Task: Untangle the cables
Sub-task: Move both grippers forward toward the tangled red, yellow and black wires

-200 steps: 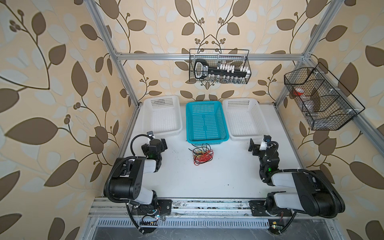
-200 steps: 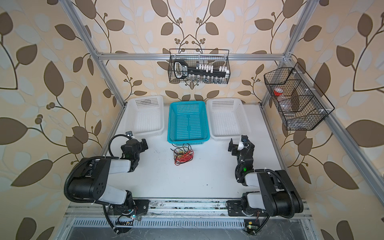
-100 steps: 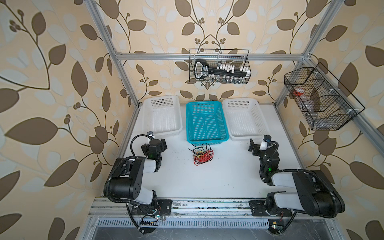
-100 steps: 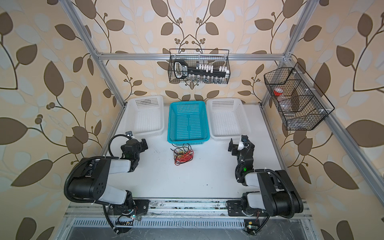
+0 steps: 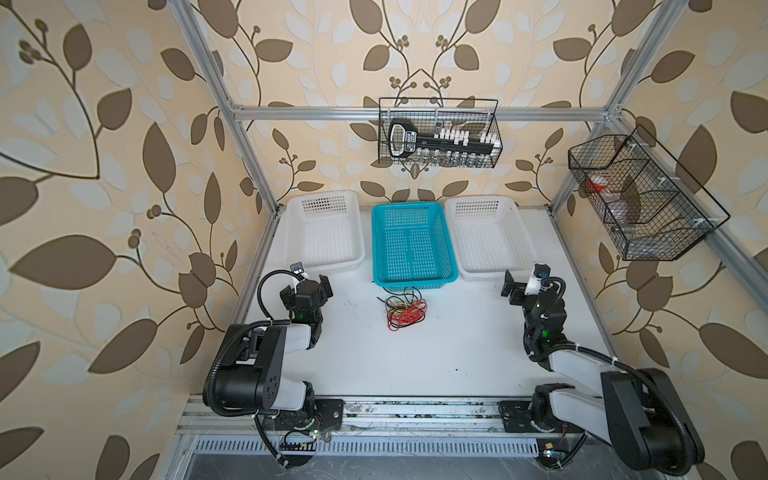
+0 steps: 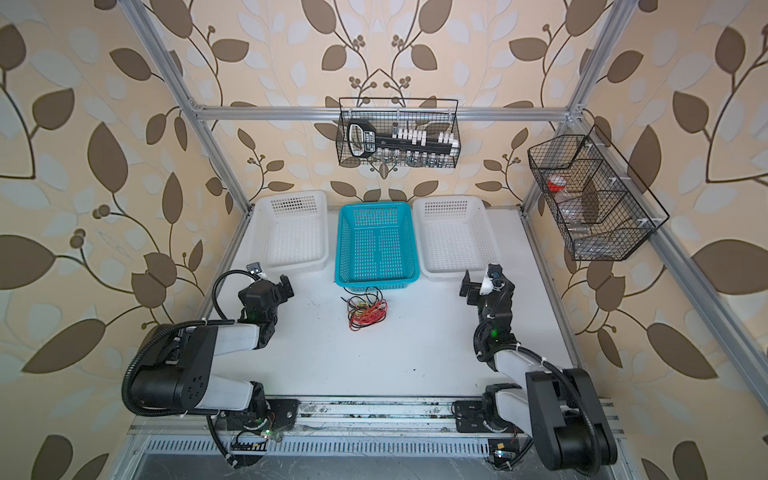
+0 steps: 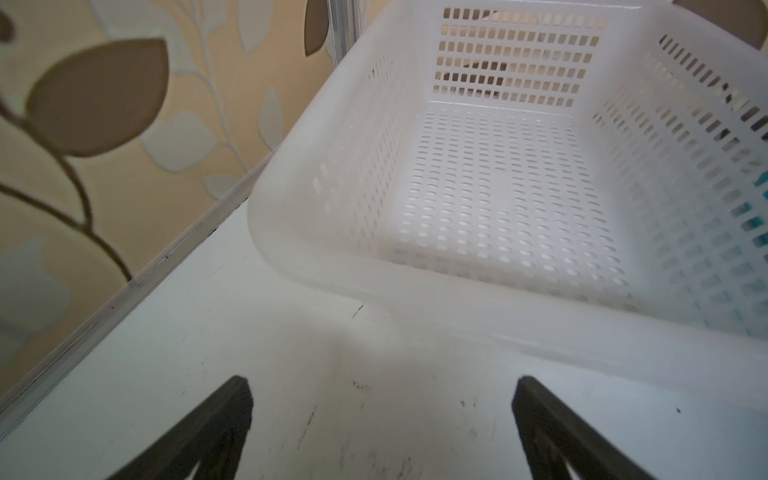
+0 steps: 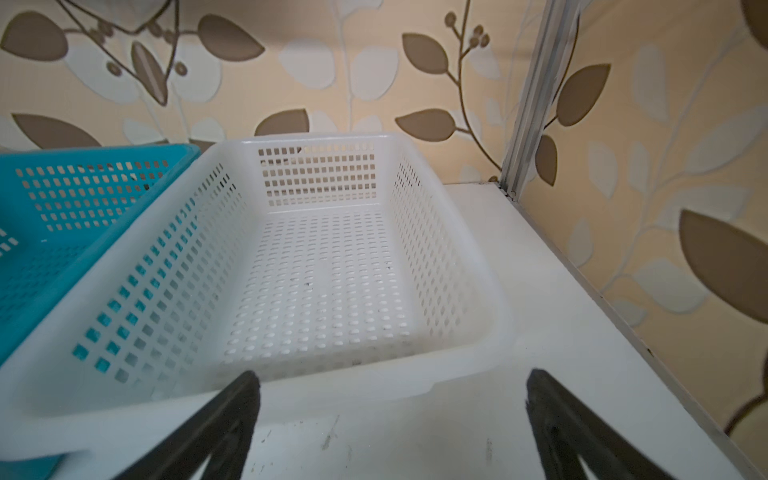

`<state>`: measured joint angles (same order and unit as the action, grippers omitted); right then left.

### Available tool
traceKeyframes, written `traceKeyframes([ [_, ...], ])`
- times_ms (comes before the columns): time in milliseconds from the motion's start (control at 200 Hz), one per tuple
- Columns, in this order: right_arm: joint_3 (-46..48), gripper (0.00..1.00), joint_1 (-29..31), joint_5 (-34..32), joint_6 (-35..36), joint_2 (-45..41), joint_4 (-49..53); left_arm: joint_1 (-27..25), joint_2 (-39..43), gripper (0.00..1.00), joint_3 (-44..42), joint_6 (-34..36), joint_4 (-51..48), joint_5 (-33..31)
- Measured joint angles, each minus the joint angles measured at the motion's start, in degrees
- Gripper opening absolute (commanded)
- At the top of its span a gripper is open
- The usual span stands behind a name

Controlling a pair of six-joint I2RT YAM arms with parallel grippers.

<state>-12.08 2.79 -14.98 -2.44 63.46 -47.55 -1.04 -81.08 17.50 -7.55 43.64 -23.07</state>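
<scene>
The cables (image 5: 405,311) (image 6: 365,312) lie as one small tangle of red, yellow and black wires on the white table, just in front of the teal basket (image 5: 409,245) (image 6: 376,245). My left gripper (image 5: 308,287) (image 6: 270,286) rests low at the table's left, well away from the tangle, open and empty (image 7: 382,388). At the right, my right gripper (image 5: 524,282) (image 6: 480,284) is likewise open with nothing between its fingers (image 8: 392,386). Neither wrist view shows the cables.
Two white baskets (image 5: 326,232) (image 5: 488,235) flank the teal one at the table's back; each wrist view faces one (image 7: 498,187) (image 8: 324,270). Black wire racks hang on the back wall (image 5: 438,133) and the right frame (image 5: 636,199). Aluminium frame posts edge the table.
</scene>
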Motion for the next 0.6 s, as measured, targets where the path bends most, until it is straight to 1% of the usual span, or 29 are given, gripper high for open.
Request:
traceKeyframes([
  [80,-0.63,1.0,0.11,-1.97,-1.27,-4.33,2.78,0.0,2.38,0.99,0.81,-0.09,-4.39,-0.26],
  [205,-0.72,1.0,0.22,-4.76,-4.09,-10.27,7.52,-0.04,9.09,0.99,2.99,-0.72,-10.99,-2.71],
  [330,-1.46,1.0,0.63,-6.29,-7.21,-14.6,12.85,-0.04,15.41,0.99,3.48,-4.44,-15.19,-5.95],
  [385,-2.38,1.0,1.18,-6.34,-8.22,-16.02,15.41,-0.04,17.92,0.99,3.76,-6.75,-17.88,-6.45],
  [470,-5.01,1.0,3.45,-6.19,-8.74,-17.38,19.78,-0.07,21.33,0.99,4.59,-10.47,-22.56,-6.43],
  [600,-10.91,1.0,8.7,-6.43,-9.14,-17.53,27.26,-0.11,24.81,0.99,6.51,-15.17,-28.87,-5.44],
])
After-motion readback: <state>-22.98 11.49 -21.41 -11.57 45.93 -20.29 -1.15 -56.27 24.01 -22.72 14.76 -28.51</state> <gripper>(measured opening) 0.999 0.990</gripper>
